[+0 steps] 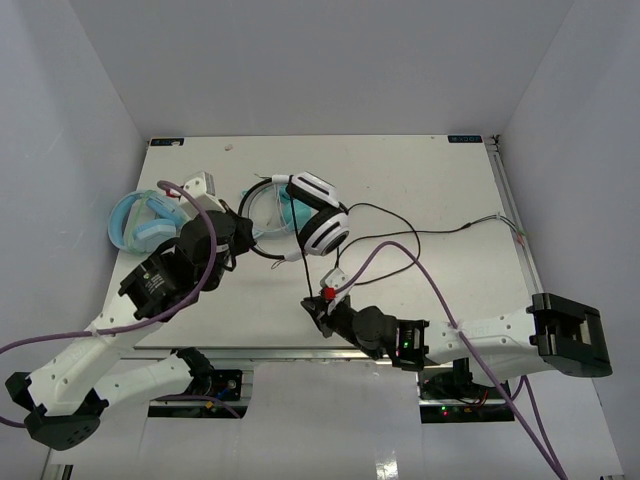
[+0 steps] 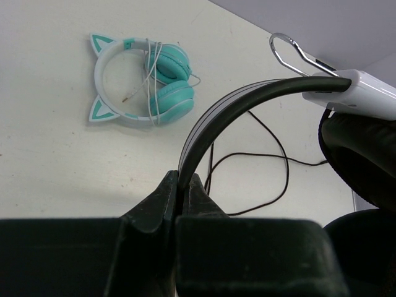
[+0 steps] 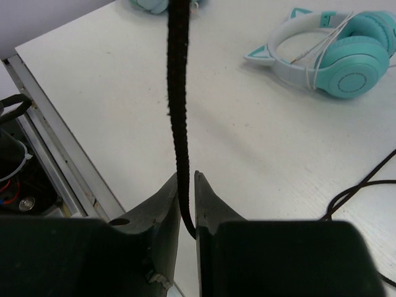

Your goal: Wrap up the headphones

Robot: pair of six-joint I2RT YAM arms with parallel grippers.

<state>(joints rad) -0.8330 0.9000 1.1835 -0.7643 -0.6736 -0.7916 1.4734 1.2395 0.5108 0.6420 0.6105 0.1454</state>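
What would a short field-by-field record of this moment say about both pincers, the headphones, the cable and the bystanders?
left pincer: shut on the black headband of the headphones
right pincer: cable passes between its jaws; clamped or loose, cannot tell
cable slack: loose loops on the table, not wound
bystanders: teal cat-ear headphones and light-blue headphones, both lying on the table

The black-and-white over-ear headphones (image 1: pixel 322 215) are suspended over the middle of the white flat table (image 1: pixel 420 170). The teal cat-ear headphones (image 1: pixel 285 210) are laid just left of and beneath them, and the chunky light-blue headphones (image 1: pixel 140 222) well to their left. Their thin black cable (image 3: pixel 176 93) is trailed rightward and forward from them.
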